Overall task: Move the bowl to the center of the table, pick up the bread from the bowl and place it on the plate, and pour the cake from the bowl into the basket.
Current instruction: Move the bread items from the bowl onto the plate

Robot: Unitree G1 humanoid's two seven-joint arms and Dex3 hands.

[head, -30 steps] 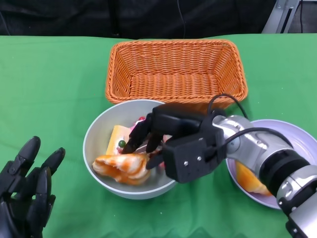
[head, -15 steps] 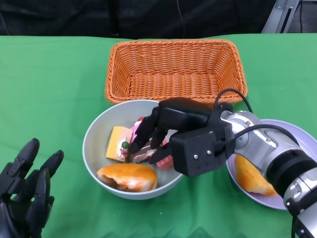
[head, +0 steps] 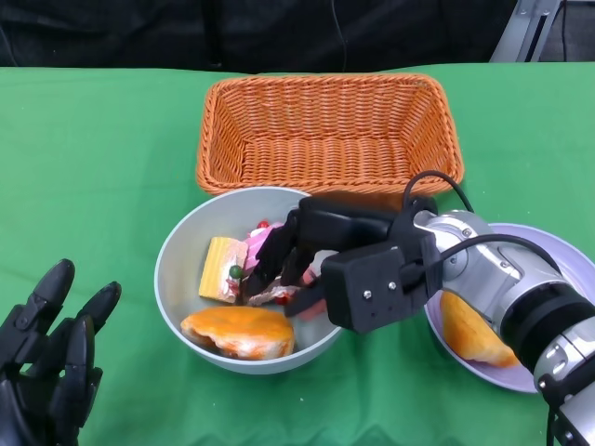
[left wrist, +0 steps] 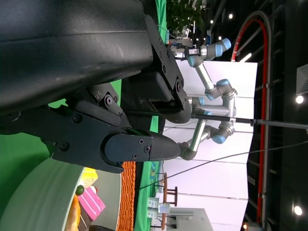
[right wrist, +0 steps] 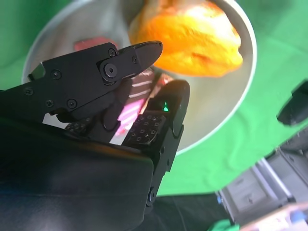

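You have one bread (head: pixel 469 333) plated; right hand (head: pixel 311 260), fingers spread, reaches into the bowl (head: pixel 181 243) over bread (head: pixel 238 332) and cake (head: pixel 226 268), still unpoured.

No readable text, label, brand, number or sign in any view.

Silver forearm (head: pixel 502 283), black screwed hand (head: pixel 311 255)

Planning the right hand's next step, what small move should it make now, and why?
Probably shift the right hand toward the bread and close on it: its fingers sit over the cake in the bowl, holding nothing I can see, while one bread already lies on the plate.
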